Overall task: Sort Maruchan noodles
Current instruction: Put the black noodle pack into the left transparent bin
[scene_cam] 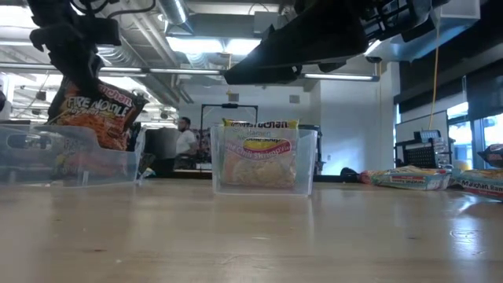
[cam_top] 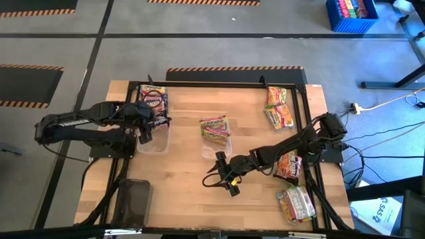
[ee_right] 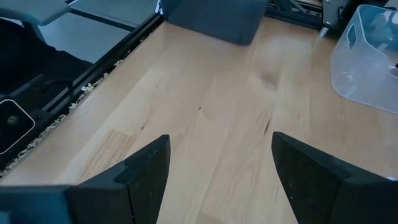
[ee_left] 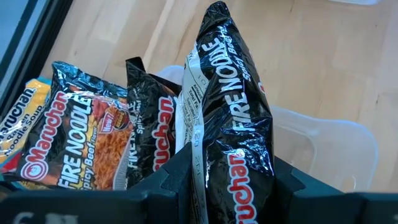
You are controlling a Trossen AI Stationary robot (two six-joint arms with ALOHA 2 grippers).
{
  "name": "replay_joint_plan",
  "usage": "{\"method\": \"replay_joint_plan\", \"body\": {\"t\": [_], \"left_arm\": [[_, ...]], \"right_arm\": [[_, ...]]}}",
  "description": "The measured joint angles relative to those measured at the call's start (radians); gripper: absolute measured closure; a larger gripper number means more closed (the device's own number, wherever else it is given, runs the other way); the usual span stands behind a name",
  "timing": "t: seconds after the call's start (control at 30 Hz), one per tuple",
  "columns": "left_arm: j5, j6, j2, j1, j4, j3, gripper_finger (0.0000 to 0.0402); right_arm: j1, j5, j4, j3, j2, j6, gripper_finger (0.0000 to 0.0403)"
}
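Left claw (ee_left: 205,186) grips dark packet (ee_left: 230,118) | right claw (ee_right: 217,168) open over bare wood

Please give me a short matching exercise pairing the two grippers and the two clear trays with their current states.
Things:
1. left gripper
2. right gripper
3. left tray
4. middle tray

States:
A. open above bare wood
B. holds pale yellow-topped packets
C. shut on a black Fire Noodle packet
D. holds dark Fire Noodle packets

Pairs: 1-C, 2-A, 3-D, 4-B
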Motion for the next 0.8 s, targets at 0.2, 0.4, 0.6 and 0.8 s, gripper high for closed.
{"method": "replay_joint_plan", "body": {"t": [0.2, 0.4, 0.6, 0.8], "left_arm": [[0.067, 0.036, 0.021, 0.021, 0.059, -0.008, 0.0285], [0.074, 0.053, 0.040, 0.053, 0.069, -0.015, 0.0285], [0.082, 0.056, 0.087, 0.091, 0.070, -0.015, 0.0285], [0.085, 0.060, 0.168, 0.133, 0.066, -0.014, 0.0285]], "right_arm": [[0.000, 0.000, 0.002, 0.000, 0.000, 0.000, 0.0139], [0.000, 0.000, 0.002, 0.000, 0.000, 0.002, 0.0139], [0.000, 0.000, 0.005, 0.000, 0.000, 0.000, 0.0139], [0.000, 0.000, 0.002, 0.000, 0.000, 0.003, 0.0139]]}}
